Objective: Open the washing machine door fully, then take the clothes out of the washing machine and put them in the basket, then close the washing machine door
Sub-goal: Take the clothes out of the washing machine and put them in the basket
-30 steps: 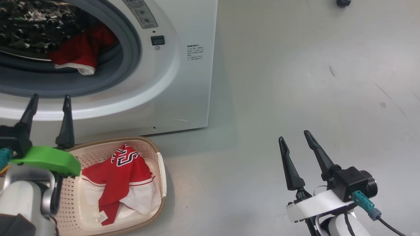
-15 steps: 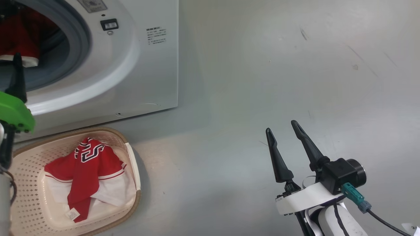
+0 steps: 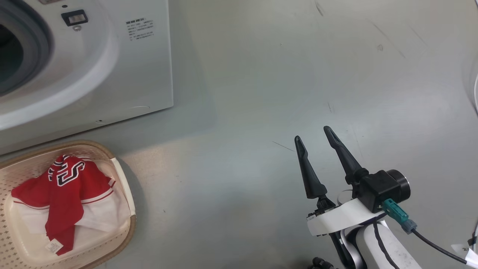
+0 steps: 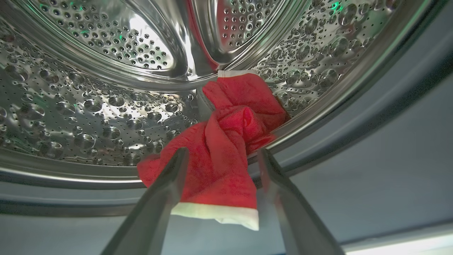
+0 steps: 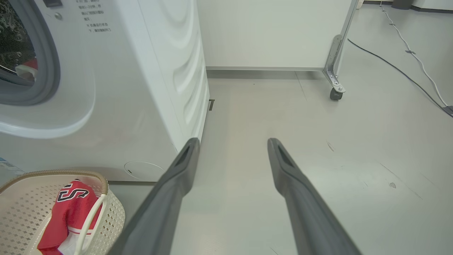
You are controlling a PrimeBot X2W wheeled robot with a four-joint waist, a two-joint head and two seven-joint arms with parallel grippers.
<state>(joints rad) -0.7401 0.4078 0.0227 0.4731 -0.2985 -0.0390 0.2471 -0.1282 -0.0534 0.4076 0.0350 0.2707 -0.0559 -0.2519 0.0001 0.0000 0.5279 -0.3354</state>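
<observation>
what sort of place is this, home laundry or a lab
Likely a lab or test room, not a home: the washing machine stands on a bare grey floor, beside a white panel on a caster, with cables trailing across it.

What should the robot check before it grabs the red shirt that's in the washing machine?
1. Left gripper open: ok.
2. Its fingers either side of the red garment at the drum lip: ok.
3. Fingers touching the cloth: cannot tell.
4. Basket has room beside the logo garment inside: ok.
5. Right gripper open, over bare floor, out of the way: ok.
</observation>
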